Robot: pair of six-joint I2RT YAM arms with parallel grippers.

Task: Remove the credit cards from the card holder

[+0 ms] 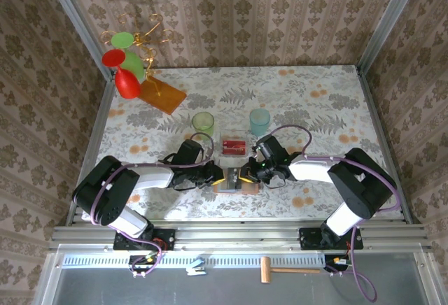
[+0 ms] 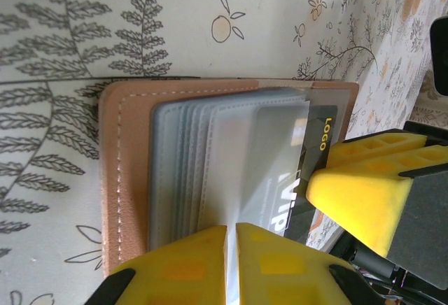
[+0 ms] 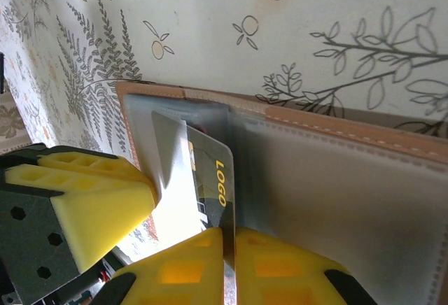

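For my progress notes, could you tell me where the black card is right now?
The black card sticks partly out of the card holder, pinched in the right gripper; in the top view, that is the table's near centre.

Tan-brown leather card holder [image 2: 115,179] with pale stitching and frosted grey sleeves. Black credit card [image 3: 218,185] with yellow lettering. Bright yellow fingers [image 2: 182,270]. White tablecloth [image 1: 315,102] printed with grey ferns and orange fruit. Beige damask wallpaper [image 1: 245,11].

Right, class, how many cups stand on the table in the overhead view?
2. A green cup stands left of centre, a blue cup to its right, both beyond the card holder; none seems hidden.
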